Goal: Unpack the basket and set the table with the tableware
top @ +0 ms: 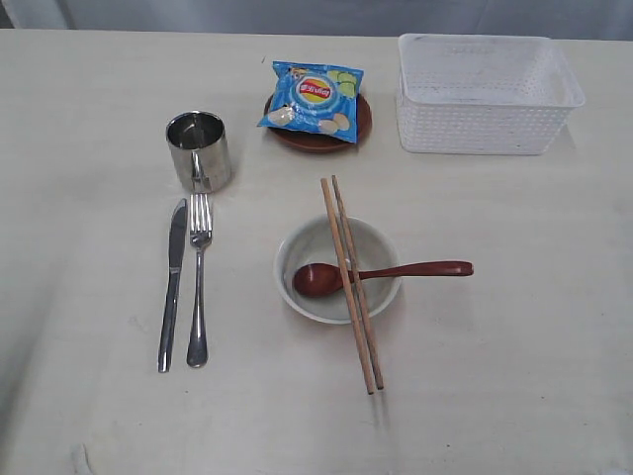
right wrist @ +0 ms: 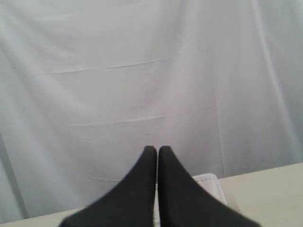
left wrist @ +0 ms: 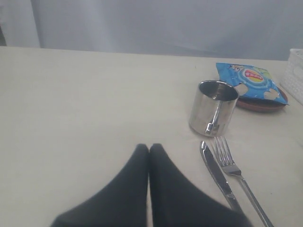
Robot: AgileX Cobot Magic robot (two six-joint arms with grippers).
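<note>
**Tableware lies on the table, both grippers pressed shut**

In the exterior view the table (top: 79, 198) carries all the pieces, and neither arm shows in that view. The basket (top: 485, 94) stands at the far right corner, upright, well apart from the other things. Left of it is the brown plate (top: 362, 121), and a blue chips bag (top: 315, 97) lies on it and covers most of it. Further left stands the steel cup (top: 199, 150), upright, with its handle turned to the near side.

Just in front of the cup the knife (top: 172, 287) and the fork (top: 199, 282) lie side by side, the knife on the left. They are close together, but I cannot tell if they touch.

The white bowl (top: 307, 302) sits near the middle of the table. The head of the wooden spoon (top: 381, 274) rests inside it, and its handle goes over the rim to the right. The two chopsticks (top: 351, 287) lie together across the bowl, from the far side to the near side, and they pass over the neck of the spoon.

In the left wrist view the left gripper (left wrist: 149, 147) hovers above the bare table, near the knife, with its black fingers (left wrist: 132, 189) pressed together on nothing. In the right wrist view the right gripper (right wrist: 157, 149) points at a white curtain (right wrist: 142, 71), its fingers also pressed together, and a corner of the basket shows behind them
</note>
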